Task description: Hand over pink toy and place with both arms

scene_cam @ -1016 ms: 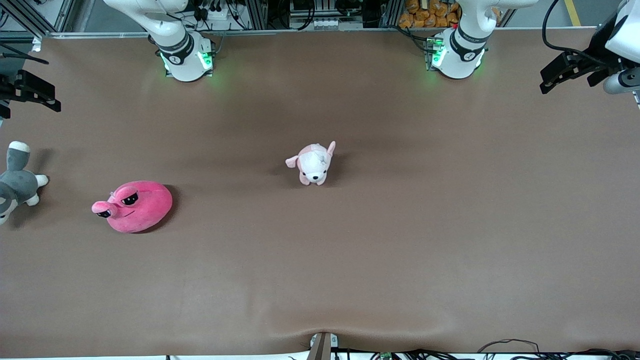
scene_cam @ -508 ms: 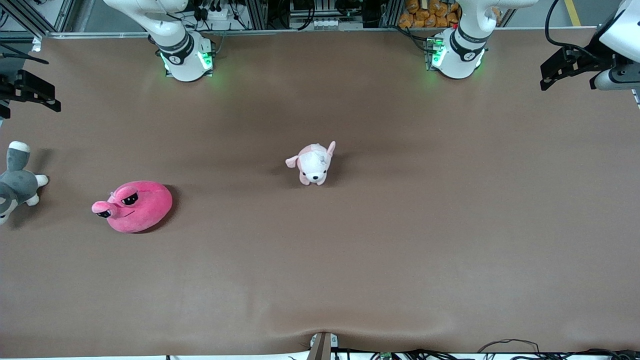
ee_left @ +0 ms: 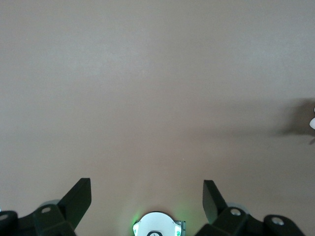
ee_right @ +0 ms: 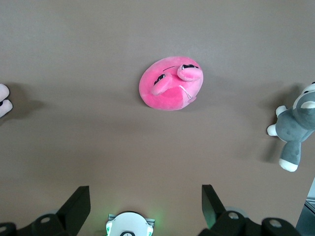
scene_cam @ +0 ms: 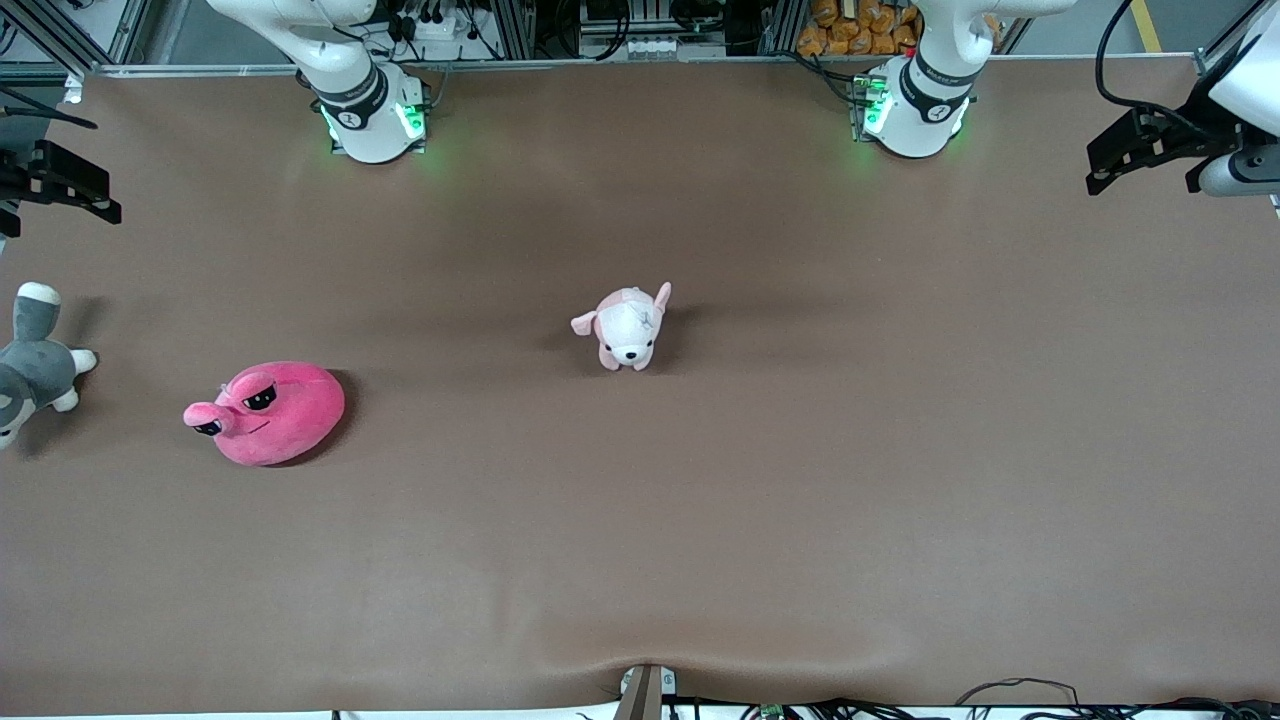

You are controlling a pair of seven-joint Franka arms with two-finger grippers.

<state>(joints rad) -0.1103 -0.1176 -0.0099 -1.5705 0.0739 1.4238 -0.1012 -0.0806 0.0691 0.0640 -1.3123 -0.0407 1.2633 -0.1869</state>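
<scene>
The pink toy (scene_cam: 265, 412) lies on the brown table toward the right arm's end, eyes toward the front camera. It also shows in the right wrist view (ee_right: 170, 83), well apart from the fingers. My right gripper (scene_cam: 62, 185) hangs high over the table's edge at the right arm's end; its fingers are open and empty in the right wrist view (ee_right: 146, 199). My left gripper (scene_cam: 1145, 152) hangs high over the left arm's end of the table, open and empty over bare mat (ee_left: 146, 194).
A pale pink-and-white dog plush (scene_cam: 625, 325) stands at the table's middle. A grey-and-white plush (scene_cam: 30, 365) lies at the right arm's end, beside the pink toy (ee_right: 295, 130). The arm bases (scene_cam: 370, 115) (scene_cam: 915, 110) stand along the table's edge farthest from the front camera.
My left gripper has shifted a little at the left arm's end of the table, still high and open. The right arm and the toys have not moved.
</scene>
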